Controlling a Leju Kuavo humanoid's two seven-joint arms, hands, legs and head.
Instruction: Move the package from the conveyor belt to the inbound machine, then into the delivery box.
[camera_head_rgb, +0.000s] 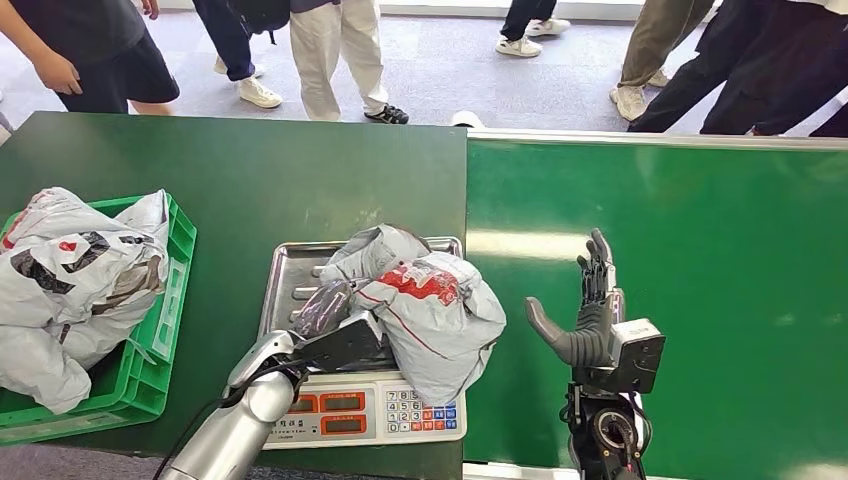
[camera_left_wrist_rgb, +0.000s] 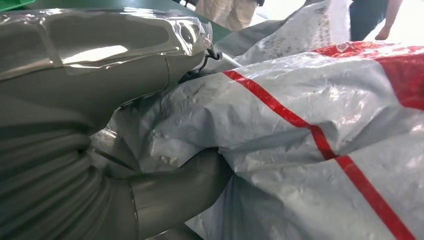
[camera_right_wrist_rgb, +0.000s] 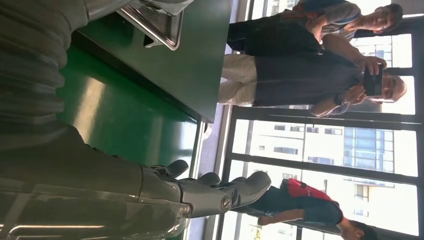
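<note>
The green crate (camera_head_rgb: 172, 300) at nine o'clock holds grey bags (camera_head_rgb: 75, 280). The package (camera_head_rgb: 425, 305) lies on the scale tray (camera_head_rgb: 285, 270) (left hand (camera_head_rgb: 335, 325) grips it). The right hand (camera_head_rgb: 590, 310), at four o'clock, is spread, empty.

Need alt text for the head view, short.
The robot's left hand grips a grey-and-red package lying on the scale, beside a green crate of packages. Its right hand hovers open over the conveyor belt.

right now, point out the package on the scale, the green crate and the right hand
package (camera_head_rgb: 435, 305), head view, on its red printed patch
green crate (camera_head_rgb: 172, 300), head view, on its right wall
right hand (camera_head_rgb: 590, 315), head view, on the palm below the fingers
</note>
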